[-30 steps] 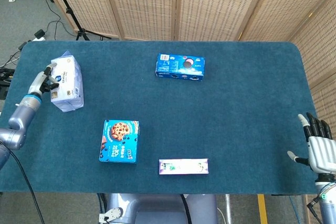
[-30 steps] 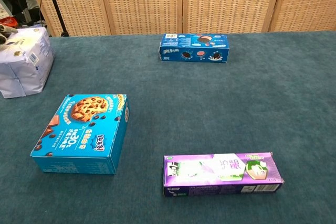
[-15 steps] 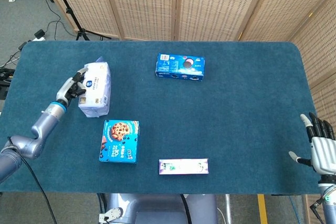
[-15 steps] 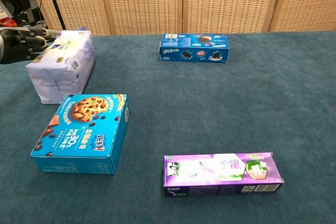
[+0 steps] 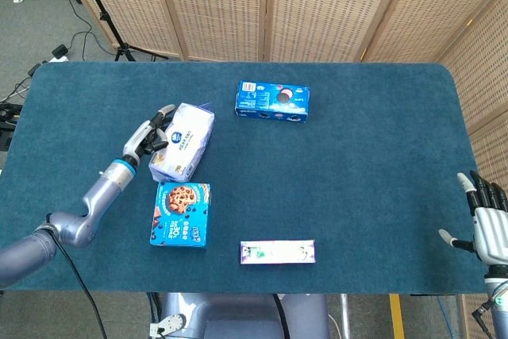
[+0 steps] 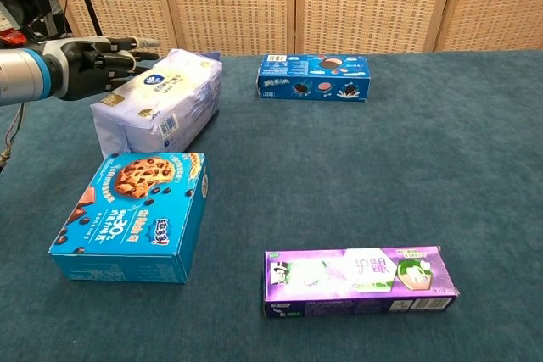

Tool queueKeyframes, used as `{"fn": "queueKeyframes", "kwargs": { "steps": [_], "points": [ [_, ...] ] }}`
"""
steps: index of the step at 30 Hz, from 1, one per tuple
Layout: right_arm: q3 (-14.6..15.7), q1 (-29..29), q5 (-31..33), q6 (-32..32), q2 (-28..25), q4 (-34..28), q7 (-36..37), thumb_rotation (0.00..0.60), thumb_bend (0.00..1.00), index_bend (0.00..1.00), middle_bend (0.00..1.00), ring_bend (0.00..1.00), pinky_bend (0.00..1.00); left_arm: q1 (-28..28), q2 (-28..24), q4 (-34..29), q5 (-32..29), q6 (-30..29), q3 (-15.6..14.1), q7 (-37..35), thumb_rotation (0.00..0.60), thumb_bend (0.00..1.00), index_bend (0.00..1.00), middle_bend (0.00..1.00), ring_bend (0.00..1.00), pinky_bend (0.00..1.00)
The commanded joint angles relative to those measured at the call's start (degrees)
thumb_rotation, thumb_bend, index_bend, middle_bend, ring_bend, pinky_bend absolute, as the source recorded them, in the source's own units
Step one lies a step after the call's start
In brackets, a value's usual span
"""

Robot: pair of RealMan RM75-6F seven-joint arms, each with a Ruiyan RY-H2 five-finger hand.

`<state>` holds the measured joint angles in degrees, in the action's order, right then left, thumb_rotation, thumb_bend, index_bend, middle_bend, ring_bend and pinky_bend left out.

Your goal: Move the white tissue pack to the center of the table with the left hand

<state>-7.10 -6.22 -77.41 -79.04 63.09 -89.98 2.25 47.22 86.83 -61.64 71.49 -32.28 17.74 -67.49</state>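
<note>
The white tissue pack lies left of the table's middle, just behind the blue cookie box; in the chest view the white tissue pack looks slightly tilted. My left hand pushes the pack at its left side, with fingers reaching over the top edge, and the same left hand shows in the chest view. My right hand hangs off the table's front right corner, fingers spread and empty.
A blue sandwich-cookie box lies at the back centre. Directly in front of the pack sits a chocolate-chip cookie box. A purple carton rests near the front edge. Wicker screens stand behind the table.
My left hand has pushed the tissue pack from the far left edge rightward and toward the front, close to the cookie box. The right hand has barely moved.
</note>
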Motion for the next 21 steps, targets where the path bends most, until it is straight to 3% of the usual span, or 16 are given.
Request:
{"fn": "queueKeyframes", "kwargs": {
  "steps": [1,12,16,21],
  "points": [
    [0.0,0.0,-0.1,0.0,-0.1,0.0,0.2,0.600,0.00,0.00,0.00,0.00,0.00,1.0,0.8,-0.5,-3.1,0.2,1.3,4.0,0.600,1.00,0.00,0.04,0.05,0.25],
    [0.0,-0.1,0.1,0.2,0.0,0.0,0.1,0.600,0.00,0.00,0.00,0.00,0.00,3.1,2.6,-0.4,-5.4,2.7,2.3,9.0,0.600,1.00,0.00,0.04,0.05,0.24],
    [0.0,-0.1,0.2,0.2,-0.1,0.1,0.3,0.600,0.00,0.00,0.00,0.00,0.00,1.7,1.9,-0.6,-6.2,0.7,2.9,10.2,0.600,1.00,0.00,0.00,0.00,0.06],
    [0.2,-0.1,-0.3,0.1,-0.2,-0.1,0.5,0.600,0.00,0.00,0.00,0.00,0.00,-1.0,-1.2,-3.1,-6.9,-2.2,4.0,10.1,0.600,1.00,0.00,0.00,0.00,0.00]
  ]
}}
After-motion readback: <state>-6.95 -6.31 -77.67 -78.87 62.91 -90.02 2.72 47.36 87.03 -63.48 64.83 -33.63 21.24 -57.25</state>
